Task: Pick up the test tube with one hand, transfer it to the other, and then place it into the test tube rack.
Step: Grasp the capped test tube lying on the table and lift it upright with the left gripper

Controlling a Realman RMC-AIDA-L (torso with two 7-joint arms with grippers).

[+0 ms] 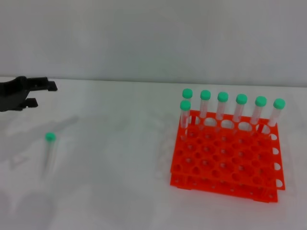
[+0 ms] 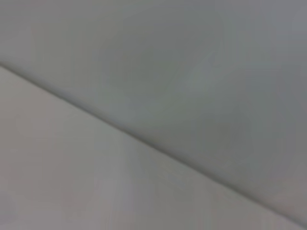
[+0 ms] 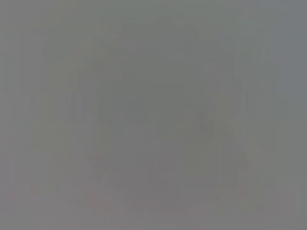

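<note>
A clear test tube with a green cap [image 1: 49, 149] lies on the white table at the left in the head view, cap pointing away from me. My black left gripper [image 1: 44, 94] hovers at the far left edge, behind the tube and apart from it, open and empty. The orange two-tier test tube rack [image 1: 225, 188] stands at the right. Several green-capped tubes [image 1: 222, 106] stand upright along its back row and back left corner. My right gripper is out of view. The wrist views show neither the tube nor the rack.
A grey wall [image 1: 153, 38] runs behind the table's far edge. The left wrist view shows only the table's edge [image 2: 144, 141] against the wall. The right wrist view shows plain grey.
</note>
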